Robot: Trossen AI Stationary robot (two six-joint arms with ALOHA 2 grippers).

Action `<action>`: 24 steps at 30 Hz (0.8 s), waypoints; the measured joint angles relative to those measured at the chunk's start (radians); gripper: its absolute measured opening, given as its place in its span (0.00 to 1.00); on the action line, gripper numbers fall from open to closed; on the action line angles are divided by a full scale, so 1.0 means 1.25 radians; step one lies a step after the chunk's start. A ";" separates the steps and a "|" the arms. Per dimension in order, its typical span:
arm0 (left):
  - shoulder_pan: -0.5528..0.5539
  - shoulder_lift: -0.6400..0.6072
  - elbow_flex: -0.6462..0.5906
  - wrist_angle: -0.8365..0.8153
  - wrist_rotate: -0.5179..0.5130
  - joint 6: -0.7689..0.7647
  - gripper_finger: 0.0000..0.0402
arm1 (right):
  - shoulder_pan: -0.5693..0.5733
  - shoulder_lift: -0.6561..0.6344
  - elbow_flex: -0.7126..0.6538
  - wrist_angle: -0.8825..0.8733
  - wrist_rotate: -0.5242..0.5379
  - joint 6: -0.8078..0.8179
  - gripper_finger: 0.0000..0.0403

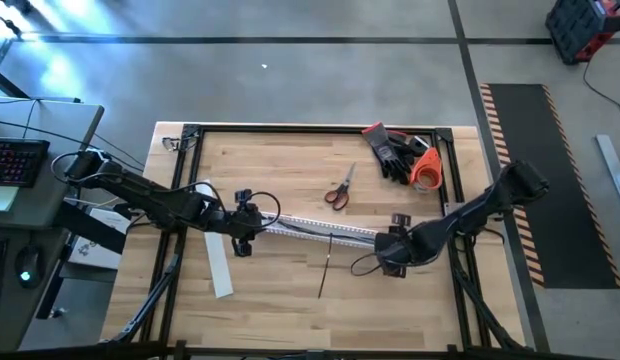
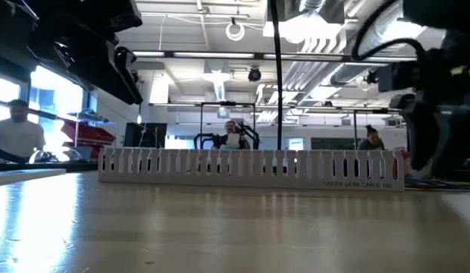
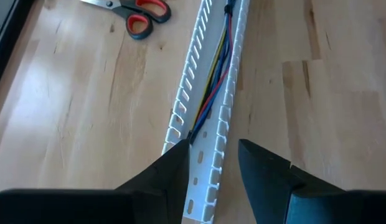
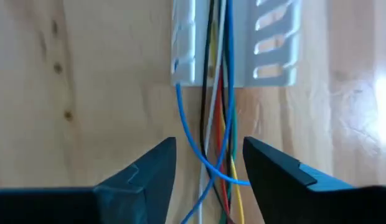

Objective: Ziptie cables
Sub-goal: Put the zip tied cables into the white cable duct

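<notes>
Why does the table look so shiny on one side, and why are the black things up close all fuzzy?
Low view: window light glares off the table on the left; the dark arm parts near the camera are out of focus, while the white duct is sharp. Right wrist view: the wires are slightly soft.

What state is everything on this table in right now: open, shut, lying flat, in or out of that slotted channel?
Cables: coloured wires lying in the duct, ends trailing out.
Duct: lying flat, lidless.
Scissors: flat, blades closed.
White strip: flat, beside the duct.
Left gripper: fingers open, above the duct.
Right gripper: fingers open around the trailing wires.
</notes>
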 joint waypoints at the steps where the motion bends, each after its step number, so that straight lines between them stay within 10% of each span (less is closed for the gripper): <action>1: 0.000 0.000 0.000 -0.001 0.000 -0.005 0.30 | 0.000 0.000 -0.024 0.025 0.009 0.009 0.44; 8: 0.009 0.002 0.000 -0.018 0.027 -0.013 0.30 | -0.007 -0.008 -0.118 0.118 0.007 0.110 0.39; 16: 0.076 0.064 0.000 -0.042 0.142 -0.023 0.23 | -0.007 -0.001 -0.102 0.165 0.004 0.032 0.03; 24: 0.090 0.099 0.001 -0.178 0.152 -0.063 0.15 | -0.009 0.003 -0.070 0.195 0.126 0.001 0.01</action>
